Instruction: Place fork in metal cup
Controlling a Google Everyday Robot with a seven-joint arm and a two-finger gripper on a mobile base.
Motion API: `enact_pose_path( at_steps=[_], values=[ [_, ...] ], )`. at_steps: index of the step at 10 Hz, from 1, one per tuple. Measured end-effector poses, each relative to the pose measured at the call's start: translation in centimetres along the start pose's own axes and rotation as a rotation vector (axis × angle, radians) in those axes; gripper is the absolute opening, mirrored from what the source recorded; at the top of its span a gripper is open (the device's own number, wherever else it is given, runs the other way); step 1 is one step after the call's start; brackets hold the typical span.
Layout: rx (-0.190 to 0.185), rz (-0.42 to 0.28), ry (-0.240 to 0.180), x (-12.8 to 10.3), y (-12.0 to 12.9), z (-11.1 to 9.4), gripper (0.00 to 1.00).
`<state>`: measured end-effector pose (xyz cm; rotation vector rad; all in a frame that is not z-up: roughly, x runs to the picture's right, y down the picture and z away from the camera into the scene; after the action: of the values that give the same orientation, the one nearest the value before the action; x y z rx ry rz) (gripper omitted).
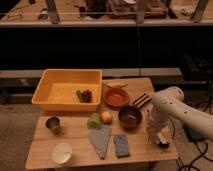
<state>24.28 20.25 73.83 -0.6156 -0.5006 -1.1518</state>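
My gripper (160,140) hangs at the end of the white arm over the table's right front corner, right of the blue sponge (121,145). It is shut. The fork (148,136) shows as a thin, steep sliver at the gripper's left side, off the tabletop and held by the fingers. The metal cup (53,124) stands upright and alone on the left of the table, in front of the yellow bin, far from the gripper.
A yellow bin (50,97) holding dark items fills the back left. Between the cup and the gripper are a white cup (62,152), a grey cloth (100,140), a green item (94,120), an apple (106,117), a dark red bowl (130,116) and an orange bowl (116,97). The table's right edge is close.
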Motion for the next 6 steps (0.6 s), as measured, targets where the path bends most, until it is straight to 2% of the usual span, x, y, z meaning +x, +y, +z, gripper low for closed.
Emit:
enact_pose_path(
  at_steps=[2, 3, 6],
  values=[
    [0.054, -0.052, 0.018, 0.8, -1.2, -3.8, 0.0],
    [0.081, -0.086, 0.022, 1.0, -2.3, -5.0, 0.0],
    [0.159, -0.244, 0.025, -0.1, -8.4, -7.2, 0.0]
  ],
)
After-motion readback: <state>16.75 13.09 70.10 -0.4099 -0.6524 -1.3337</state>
